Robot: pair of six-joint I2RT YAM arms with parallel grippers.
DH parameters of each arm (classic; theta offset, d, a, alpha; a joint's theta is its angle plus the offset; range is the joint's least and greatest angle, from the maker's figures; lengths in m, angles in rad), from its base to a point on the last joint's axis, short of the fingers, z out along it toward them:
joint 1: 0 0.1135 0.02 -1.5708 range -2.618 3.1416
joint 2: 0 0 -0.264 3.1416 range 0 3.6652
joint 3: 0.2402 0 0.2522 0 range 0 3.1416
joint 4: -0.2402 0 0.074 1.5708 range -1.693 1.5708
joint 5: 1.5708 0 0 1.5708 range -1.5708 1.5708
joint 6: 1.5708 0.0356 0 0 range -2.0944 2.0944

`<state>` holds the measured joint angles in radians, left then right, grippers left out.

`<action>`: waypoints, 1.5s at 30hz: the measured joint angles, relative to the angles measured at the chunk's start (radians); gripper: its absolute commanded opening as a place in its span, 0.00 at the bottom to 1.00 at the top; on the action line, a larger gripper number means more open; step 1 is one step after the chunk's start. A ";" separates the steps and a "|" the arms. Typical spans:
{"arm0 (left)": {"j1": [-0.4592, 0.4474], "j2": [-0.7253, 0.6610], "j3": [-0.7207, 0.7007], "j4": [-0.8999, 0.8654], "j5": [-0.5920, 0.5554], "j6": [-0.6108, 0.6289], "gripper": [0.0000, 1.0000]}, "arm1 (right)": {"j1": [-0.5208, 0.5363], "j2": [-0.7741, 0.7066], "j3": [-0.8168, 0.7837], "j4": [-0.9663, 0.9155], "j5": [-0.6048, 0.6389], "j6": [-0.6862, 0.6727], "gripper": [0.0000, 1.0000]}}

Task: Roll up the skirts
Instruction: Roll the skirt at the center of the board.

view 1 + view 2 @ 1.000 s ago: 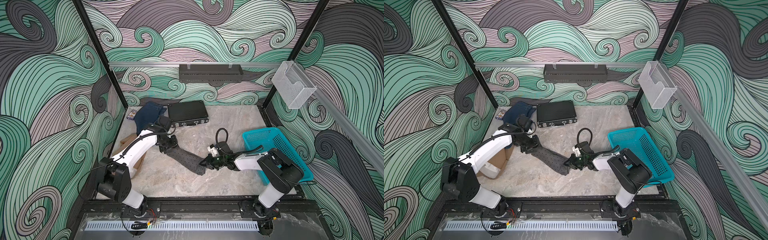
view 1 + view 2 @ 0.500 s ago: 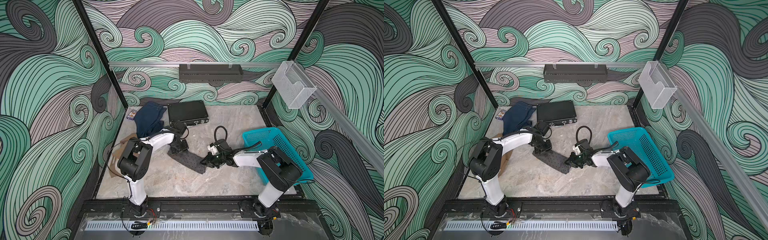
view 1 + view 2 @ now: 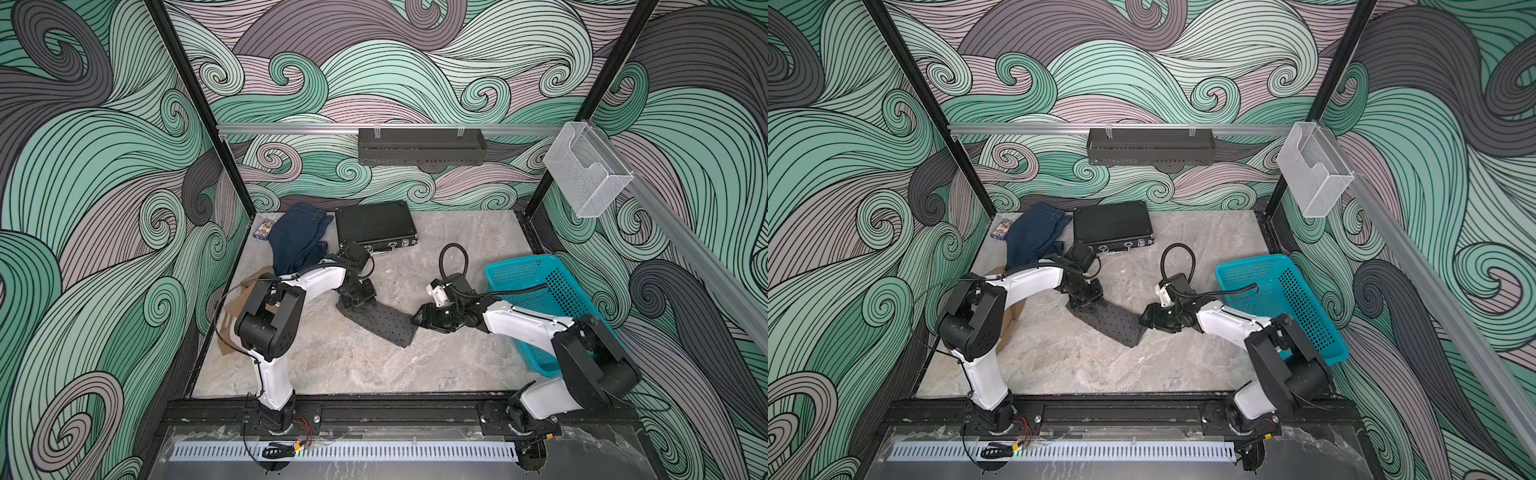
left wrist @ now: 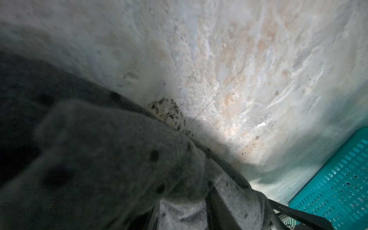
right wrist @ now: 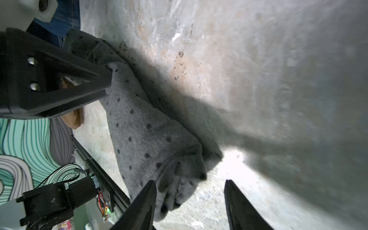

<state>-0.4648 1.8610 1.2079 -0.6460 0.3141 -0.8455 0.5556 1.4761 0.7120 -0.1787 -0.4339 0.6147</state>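
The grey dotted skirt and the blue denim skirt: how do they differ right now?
The grey dotted skirt is a narrow strip across the middle of the table; the blue denim skirt lies crumpled at the back beside the black case. The left gripper and right gripper are at the grey dotted skirt's ends; none is at the blue denim skirt. Both are soft cloth.

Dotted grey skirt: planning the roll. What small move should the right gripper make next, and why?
Probably close the right gripper on the end of the dotted grey skirt: the open jaws flank that end, and the left gripper sits at the other end.
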 measured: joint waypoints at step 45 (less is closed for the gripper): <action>0.320 0.002 -0.034 -0.022 0.169 0.030 0.52 | 0.039 0.459 0.325 0.030 -0.345 -0.124 0.08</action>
<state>-0.1448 1.8626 1.1736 -0.6682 0.4831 -0.8158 0.5945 1.9350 1.0367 -0.1486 -0.7792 0.4904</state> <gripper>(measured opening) 0.522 0.080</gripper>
